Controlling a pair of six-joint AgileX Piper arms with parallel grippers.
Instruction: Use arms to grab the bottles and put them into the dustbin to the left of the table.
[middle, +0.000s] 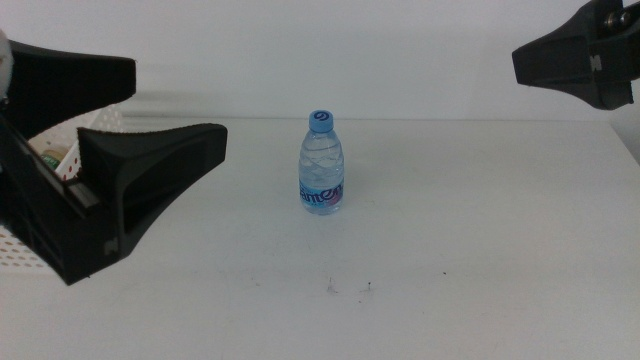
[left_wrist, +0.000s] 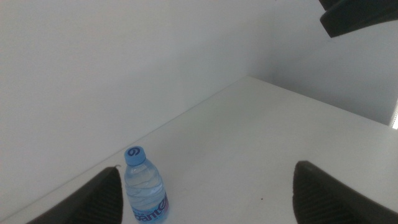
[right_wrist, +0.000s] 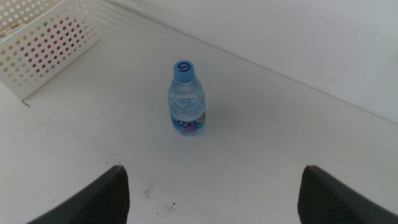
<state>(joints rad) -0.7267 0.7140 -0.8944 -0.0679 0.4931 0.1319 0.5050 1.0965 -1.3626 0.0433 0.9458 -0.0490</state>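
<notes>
Clear plastic water bottle with blue cap and label (middle: 322, 165) stands upright mid-way across the plain white tabletop (middle: 450, 230), nothing touching it. Left black angular gripper (middle: 180, 110) hangs over the white perforated plastic basket (middle: 60, 165) at the table's left edge, jaws spread wide, empty. Right black gripper (right_wrist: 211, 199) is raised at far right, well apart from the bottle, jaws wide, holding nothing.

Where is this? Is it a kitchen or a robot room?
Probably a robot test room, not a kitchen. A plain white table against a bare wall holds one water bottle, with a white basket at its side. The left hand and right hand are both open.
</notes>
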